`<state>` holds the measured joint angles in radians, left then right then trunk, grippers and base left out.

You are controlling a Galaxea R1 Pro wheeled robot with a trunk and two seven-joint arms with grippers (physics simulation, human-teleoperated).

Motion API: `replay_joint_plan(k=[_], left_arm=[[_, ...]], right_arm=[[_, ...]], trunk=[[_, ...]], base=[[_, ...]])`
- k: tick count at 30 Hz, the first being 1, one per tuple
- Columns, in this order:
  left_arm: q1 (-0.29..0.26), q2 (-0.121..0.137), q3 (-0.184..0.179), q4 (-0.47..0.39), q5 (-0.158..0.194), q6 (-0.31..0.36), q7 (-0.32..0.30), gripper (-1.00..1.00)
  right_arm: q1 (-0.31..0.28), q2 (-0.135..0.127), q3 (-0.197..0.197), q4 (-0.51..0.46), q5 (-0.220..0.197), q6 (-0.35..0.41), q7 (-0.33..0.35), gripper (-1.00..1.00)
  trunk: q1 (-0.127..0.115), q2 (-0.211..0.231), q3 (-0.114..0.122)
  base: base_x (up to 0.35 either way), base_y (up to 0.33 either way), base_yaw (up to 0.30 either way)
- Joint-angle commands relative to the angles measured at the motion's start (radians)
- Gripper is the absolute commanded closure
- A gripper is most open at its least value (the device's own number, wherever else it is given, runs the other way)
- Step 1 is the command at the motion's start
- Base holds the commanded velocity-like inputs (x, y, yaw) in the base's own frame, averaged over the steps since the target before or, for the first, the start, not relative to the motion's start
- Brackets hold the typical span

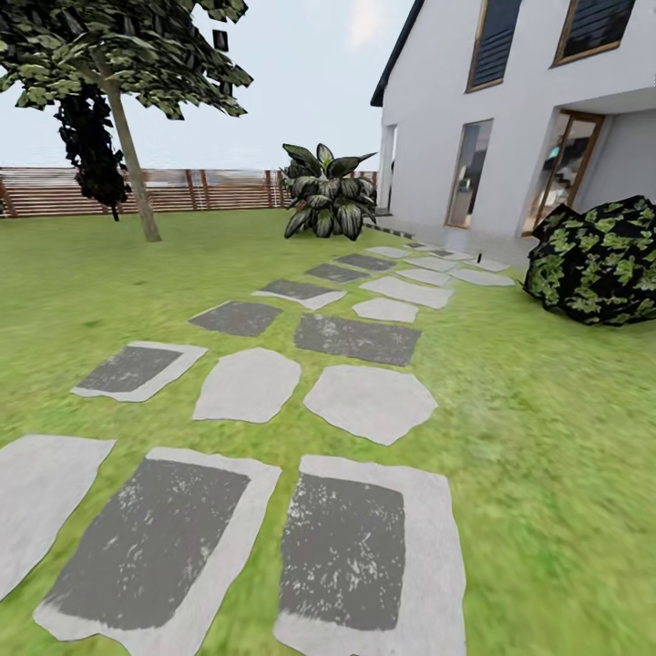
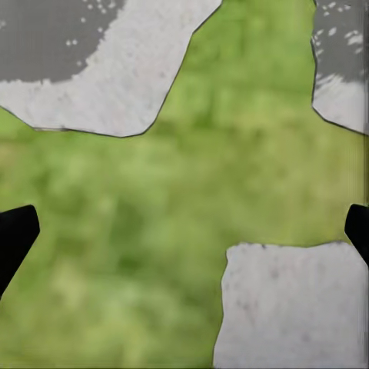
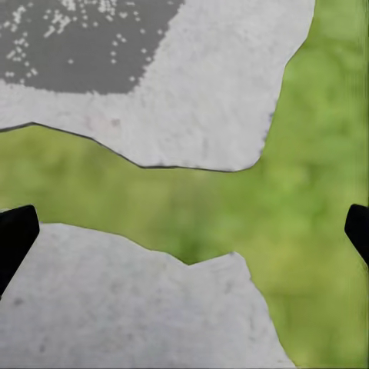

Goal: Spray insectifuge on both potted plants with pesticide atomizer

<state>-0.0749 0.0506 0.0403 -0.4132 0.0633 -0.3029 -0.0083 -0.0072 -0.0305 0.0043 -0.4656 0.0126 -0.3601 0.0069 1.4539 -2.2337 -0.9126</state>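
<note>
Looking out from the head view, a path of grey stepping stones (image 1: 369, 401) is seen running across the lawn (image 1: 547, 437) toward a white house (image 1: 510, 118). A tiny dark upright thing (image 1: 479, 258), too small to be identified, is spotted near the path's far end. A big leafy plant (image 1: 328, 196), tree (image 1: 128, 137) and wooden fence (image 1: 182, 189) are seen behind. Left gripper (image 2: 184, 231) and right gripper (image 3: 184, 231) are both spread wide, nothing held, over grass and stones.

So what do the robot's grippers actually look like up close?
Little shows: each wrist view catches just two plain black fingertips with angled, tapering ends, one at either edge, over lawn and stepping stones. No cables or markings are visible.
</note>
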Motion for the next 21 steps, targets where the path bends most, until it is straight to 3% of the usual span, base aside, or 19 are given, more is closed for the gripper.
replay_joint_plan(k=[1,14,21], left_arm=[[-0.001,0.000,0.000,0.001,0.006,-0.003,-0.001,-1.00],[-0.001,0.000,0.000,0.001,0.006,-0.003,-0.001,-1.00],[0.000,0.001,0.000,0.001,0.006,-0.003,-0.001,-1.00]], right_arm=[[-0.001,0.000,0.000,0.001,0.001,-0.003,0.001,-1.00],[-0.001,0.000,-0.001,-0.001,0.000,-0.003,0.001,-1.00],[-0.001,0.001,-0.002,-0.002,-0.002,-0.002,0.002,-1.00]], trunk=[[0.000,0.000,-0.001],[0.000,0.000,-0.001],[0.000,0.000,-0.001]], base=[[0.340,-0.081,0.000],[0.340,-0.081,-0.004],[0.339,-0.081,-0.192]])
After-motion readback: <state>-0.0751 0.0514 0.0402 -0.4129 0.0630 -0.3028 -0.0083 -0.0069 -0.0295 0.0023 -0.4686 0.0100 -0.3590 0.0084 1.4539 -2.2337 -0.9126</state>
